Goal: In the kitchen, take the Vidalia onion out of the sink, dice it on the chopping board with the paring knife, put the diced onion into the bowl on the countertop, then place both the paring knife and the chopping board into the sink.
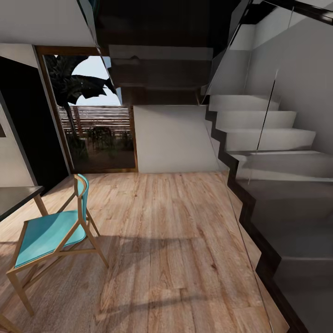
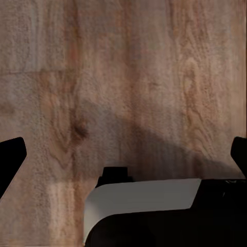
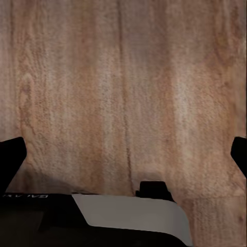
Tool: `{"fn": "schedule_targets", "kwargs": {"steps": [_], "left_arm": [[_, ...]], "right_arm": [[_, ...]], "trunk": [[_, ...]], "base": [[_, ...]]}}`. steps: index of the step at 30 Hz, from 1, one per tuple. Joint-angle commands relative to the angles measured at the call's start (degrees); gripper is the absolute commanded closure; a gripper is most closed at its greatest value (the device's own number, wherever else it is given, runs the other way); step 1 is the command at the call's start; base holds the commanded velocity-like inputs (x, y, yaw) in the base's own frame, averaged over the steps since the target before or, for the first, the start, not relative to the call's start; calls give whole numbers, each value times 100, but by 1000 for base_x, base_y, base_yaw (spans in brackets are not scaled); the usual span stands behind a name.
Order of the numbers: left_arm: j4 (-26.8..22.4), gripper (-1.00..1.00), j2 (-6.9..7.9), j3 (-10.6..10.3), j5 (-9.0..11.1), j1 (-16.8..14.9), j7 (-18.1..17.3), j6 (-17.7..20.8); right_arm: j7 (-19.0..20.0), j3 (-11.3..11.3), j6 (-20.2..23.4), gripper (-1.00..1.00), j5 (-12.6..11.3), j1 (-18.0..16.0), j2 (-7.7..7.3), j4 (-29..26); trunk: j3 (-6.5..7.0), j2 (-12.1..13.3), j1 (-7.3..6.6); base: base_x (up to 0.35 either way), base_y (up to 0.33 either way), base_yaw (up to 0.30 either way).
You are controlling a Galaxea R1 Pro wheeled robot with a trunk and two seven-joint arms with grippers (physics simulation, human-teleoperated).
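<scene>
Robot crossing wood floor (image 1: 175, 240), kitchen not reached. Chair (image 1: 51, 231) standing at 8 o'clock, stairs (image 1: 273, 138) rising at 2 o'clock, glass door (image 1: 92, 120) at 11. Left gripper (image 2: 123, 154) and right gripper (image 3: 123, 154) hanging wide apart over planks, carrying nothing. Onion, sink, board out of frame. Judging transit step; next: finding kitchen and sink.

Teal chair (image 1: 51, 231) on wood floor (image 1: 175, 240) near staircase (image 1: 268, 138).
</scene>
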Motion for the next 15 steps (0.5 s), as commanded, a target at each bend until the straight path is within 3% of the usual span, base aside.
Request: {"fn": "schedule_targets", "kwargs": {"steps": [1,2,4,15], "left_arm": [[17,-100,4,3,2,3,0,-169],[182,-100,17,15,1,5,0,-484],[223,-100,18,18,0,6,0,-564],[272,-100,24,21,4,3,-1,-647]], "right_arm": [[1,-3,-92,-100,-2,0,-1,-22],[-2,-5,-187,-100,-1,0,-6,-18],[-6,-2,-211,-100,1,0,-7,-12],[-10,5,-248,-100,5,0,-8,22]], "trunk": [[-8,-3,0],[-8,-3,0],[-8,-3,0],[-8,-3,0]], "base": [[0,0,0],[0,0,0],[0,0,0],[0,0,0]]}}
